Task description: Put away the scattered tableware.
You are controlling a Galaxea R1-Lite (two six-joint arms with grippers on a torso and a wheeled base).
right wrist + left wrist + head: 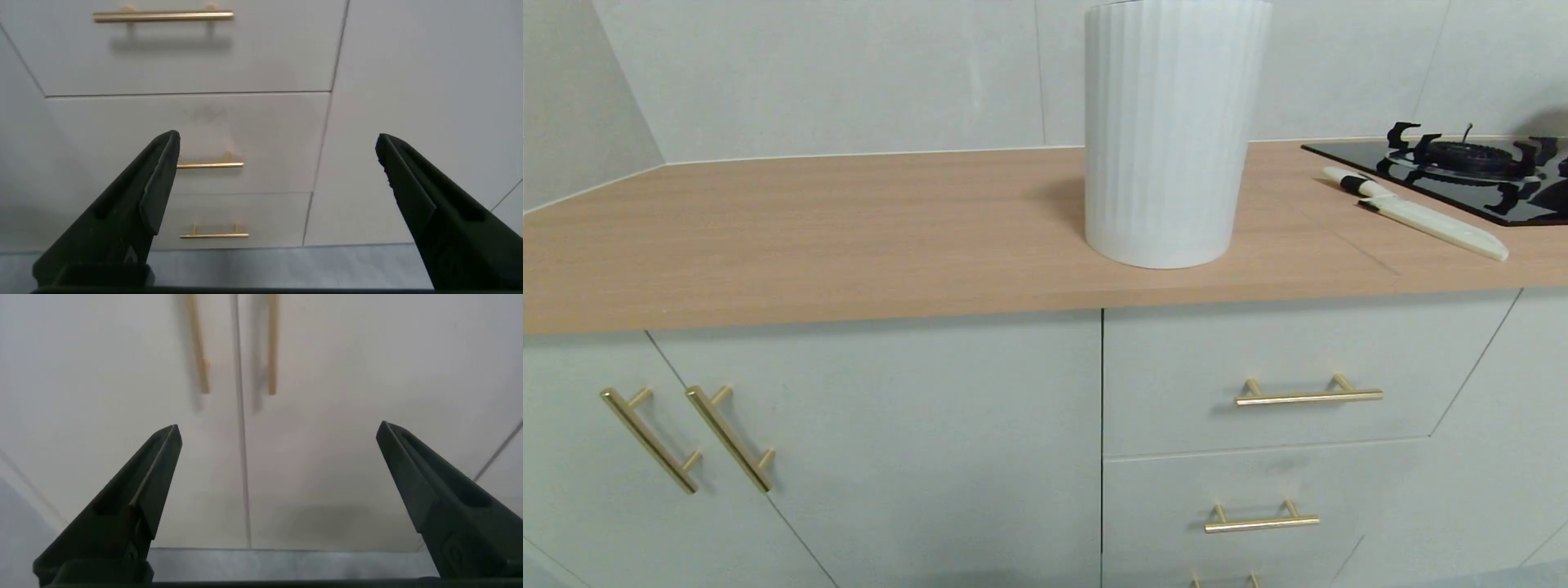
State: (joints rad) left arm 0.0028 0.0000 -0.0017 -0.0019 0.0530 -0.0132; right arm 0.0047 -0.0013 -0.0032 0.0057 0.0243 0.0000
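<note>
worktop (809,237): pale wood, running across the middle of the head view from left edge to right edge, against a grey tiled wall. cabinet doors (890,457): grey, lower left of the frame below the worktop, with two slanted brass bar handles (729,437) side by side at far left. drawers (1258,367): grey, stacked at lower right, each with a level brass handle. ribbed container (1168,131): tall, white, upright, at upper centre-right, standing on the worktop near its front edge; its top is cut off by the frame. hob (1462,163): black glass with a black burner grate, far upper right. knife (1417,214): cream blade and cream handle with a black band, lying flat on the worktop at right, just in front of the hob's near edge, well apart from the container, blade tip toward the right edge. left gripper (278,433): dark fingers spread wide, nothing between them, facing the paired door handles. right gripper (277,139): dark fingers spread wide, nothing between them, facing the drawer fronts.
</note>
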